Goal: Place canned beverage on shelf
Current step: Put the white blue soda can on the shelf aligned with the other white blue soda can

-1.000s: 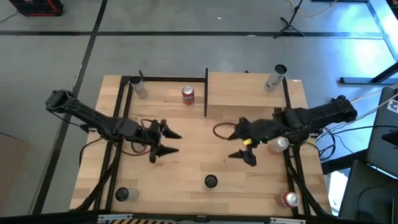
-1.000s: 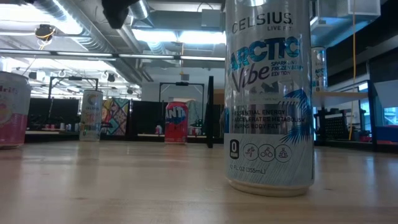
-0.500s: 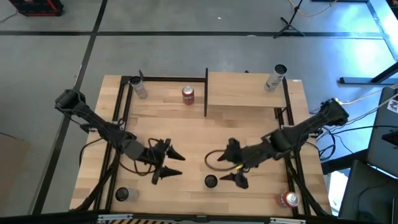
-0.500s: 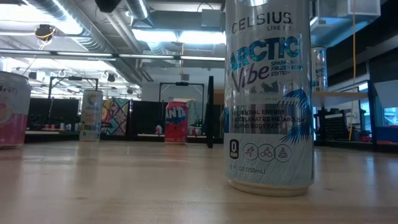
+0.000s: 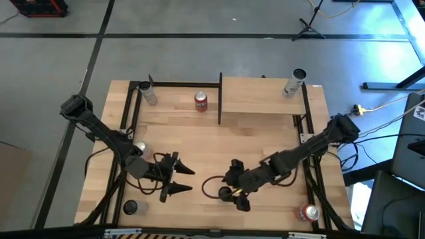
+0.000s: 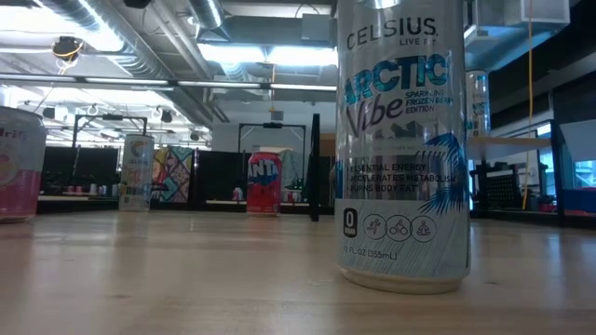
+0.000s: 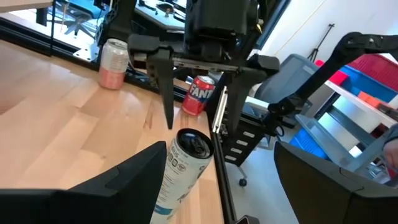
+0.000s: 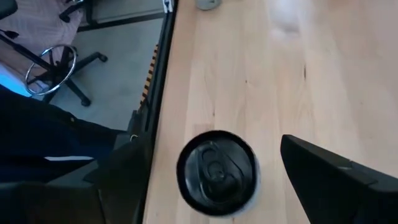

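The can (image 5: 225, 193) is being approached from above by the right gripper (image 5: 237, 192), jaws apart; descent and closing are judged next, well short of the shelf (image 5: 259, 95).

Glossy metal can (image 6: 402, 140), matt light-wood tabletop (image 5: 199, 143) & shelf (image 5: 255, 96), black metal posts.

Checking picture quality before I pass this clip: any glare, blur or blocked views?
Low view: the tall silver-blue Celsius can stands close, hiding only a strip of the room behind; ceiling lights glare. Right wrist view: the can's black top is soft, dark fingers blurred. High view: evenly lit, the light-wood shelf clear.
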You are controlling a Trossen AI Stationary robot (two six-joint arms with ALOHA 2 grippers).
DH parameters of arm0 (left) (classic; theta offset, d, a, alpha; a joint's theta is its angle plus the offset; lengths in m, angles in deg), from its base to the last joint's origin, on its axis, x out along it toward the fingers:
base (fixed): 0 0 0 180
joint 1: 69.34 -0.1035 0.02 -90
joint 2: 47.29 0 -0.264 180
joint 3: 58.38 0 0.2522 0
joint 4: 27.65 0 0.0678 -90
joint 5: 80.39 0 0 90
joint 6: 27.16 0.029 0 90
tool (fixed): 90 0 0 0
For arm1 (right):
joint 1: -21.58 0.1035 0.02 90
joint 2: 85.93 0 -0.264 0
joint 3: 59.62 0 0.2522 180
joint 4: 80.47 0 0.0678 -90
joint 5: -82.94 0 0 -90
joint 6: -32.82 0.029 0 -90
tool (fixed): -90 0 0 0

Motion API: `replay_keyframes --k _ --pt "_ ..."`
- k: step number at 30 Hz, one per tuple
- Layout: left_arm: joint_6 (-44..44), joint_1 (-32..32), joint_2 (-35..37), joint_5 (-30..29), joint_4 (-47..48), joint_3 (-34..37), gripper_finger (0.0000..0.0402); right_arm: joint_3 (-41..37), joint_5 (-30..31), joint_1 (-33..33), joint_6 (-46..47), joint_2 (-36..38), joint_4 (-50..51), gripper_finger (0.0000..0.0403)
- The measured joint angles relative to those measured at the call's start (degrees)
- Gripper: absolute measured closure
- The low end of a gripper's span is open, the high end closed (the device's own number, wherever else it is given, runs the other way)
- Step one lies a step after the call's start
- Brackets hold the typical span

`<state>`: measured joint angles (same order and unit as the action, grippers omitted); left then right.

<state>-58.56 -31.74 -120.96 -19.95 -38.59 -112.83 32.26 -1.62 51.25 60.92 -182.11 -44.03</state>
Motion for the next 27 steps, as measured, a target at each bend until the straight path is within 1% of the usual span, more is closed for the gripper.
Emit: replay_keyframes --k 4,11,20,27 --pt "-0.10 0.00 0.01 -0.10 -0.03 0.01 0.0109 0.00 1.41 0.00 0.06 -1.66 -0.15 0.0056" --pt "-1.56 -0.02 0.02 -0.31 -0.50 0.02 0.0109 0.00 1.48 0.37 0.25 -4.09 0.20 0.0056" --pt "-1.66 -0.02 0.02 -0.31 -0.44 0.02 0.0109 0.00 2.60 0.37 0.34 -4.29 1.58 0.0056" --pt "-1.60 -0.02 0.06 -0.29 -0.30 0.02 0.0109 0.00 4.09 1.52 0.47 -6.89 -0.03 0.0056"
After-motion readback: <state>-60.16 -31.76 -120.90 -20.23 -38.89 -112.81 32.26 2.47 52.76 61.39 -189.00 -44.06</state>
